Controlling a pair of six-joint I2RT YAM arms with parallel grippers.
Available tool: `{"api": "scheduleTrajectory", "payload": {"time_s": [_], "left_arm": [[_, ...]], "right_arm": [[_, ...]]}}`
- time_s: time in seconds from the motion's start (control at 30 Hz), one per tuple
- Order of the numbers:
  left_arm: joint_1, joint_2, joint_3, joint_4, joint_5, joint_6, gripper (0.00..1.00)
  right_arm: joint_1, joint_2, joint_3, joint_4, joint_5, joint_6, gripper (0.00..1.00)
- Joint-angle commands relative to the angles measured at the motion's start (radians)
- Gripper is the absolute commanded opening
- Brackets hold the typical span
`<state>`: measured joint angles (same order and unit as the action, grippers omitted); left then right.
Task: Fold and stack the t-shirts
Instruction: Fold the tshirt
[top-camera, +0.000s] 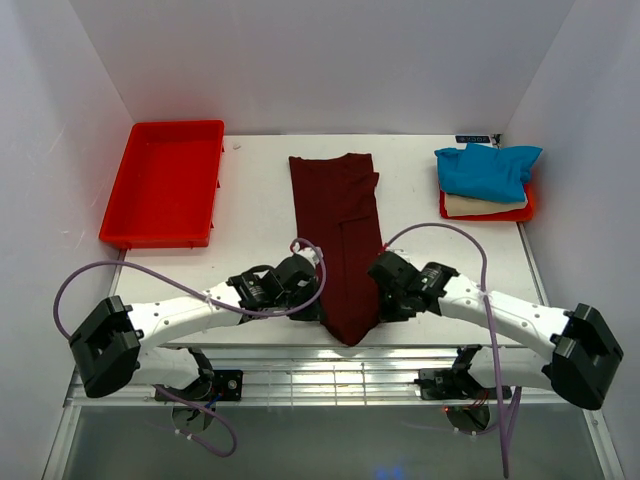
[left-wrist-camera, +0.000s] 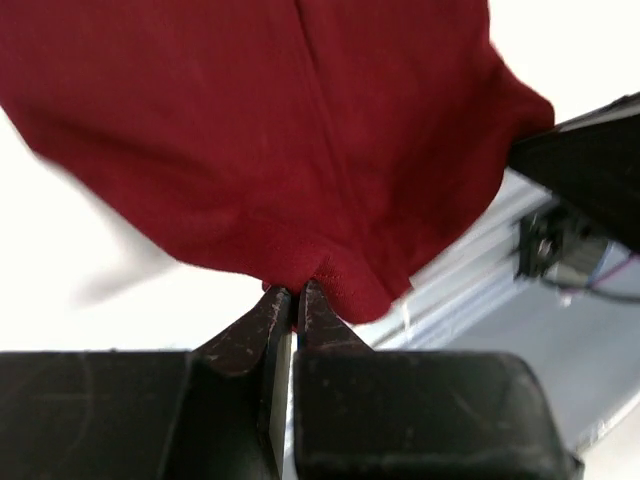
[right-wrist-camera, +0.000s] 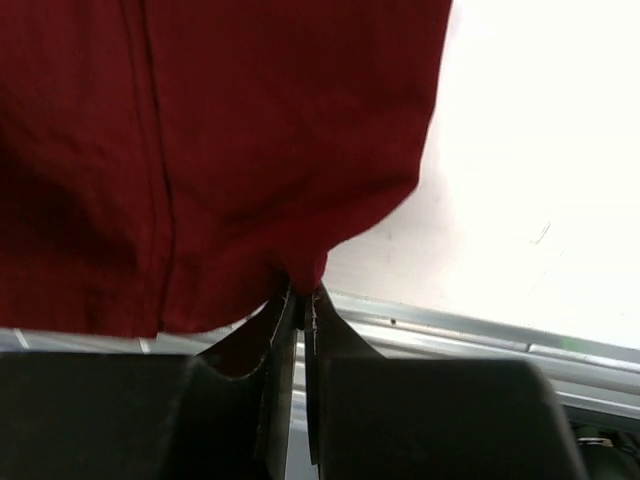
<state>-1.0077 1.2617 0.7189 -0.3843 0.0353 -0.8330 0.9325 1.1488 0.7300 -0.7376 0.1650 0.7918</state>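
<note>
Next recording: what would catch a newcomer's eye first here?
A dark maroon t-shirt lies as a long narrow strip down the middle of the white table, with the left gripper and right gripper each pinching a near corner at the front edge. At far left sits a big red tray; at far right a blue t-shirt tops a cream t-shirt on a folded red t-shirt.

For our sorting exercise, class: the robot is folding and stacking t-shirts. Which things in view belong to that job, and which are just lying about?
Belong: maroon t-shirt, pinched at its near end by left hand and right hand; blue t-shirt; cream t-shirt; folded red t-shirt under them.
Lying about: large red tray, far left.
</note>
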Motion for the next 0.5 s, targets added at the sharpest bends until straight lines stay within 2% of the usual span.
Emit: {"api": "scheduleTrajectory", "payload": {"time_s": [0.0,0.27,0.47], "left_arm": [[0.04,0.022,0.05,-0.018,-0.074,0.052,0.1],[0.182,0.082,0.066,0.054,-0.063,0.132,0.1],[0.245,0.195,0.16,0.105,-0.074,0.204,0.1]], "right_arm": [[0.003,0.101,0.115,-0.006,0.126,-0.051,0.08],[-0.038,0.294,0.279,0.033,0.266,-0.16,0.08],[-0.107,0.399,0.393,0.064,0.321,-0.252,0.08]]}}
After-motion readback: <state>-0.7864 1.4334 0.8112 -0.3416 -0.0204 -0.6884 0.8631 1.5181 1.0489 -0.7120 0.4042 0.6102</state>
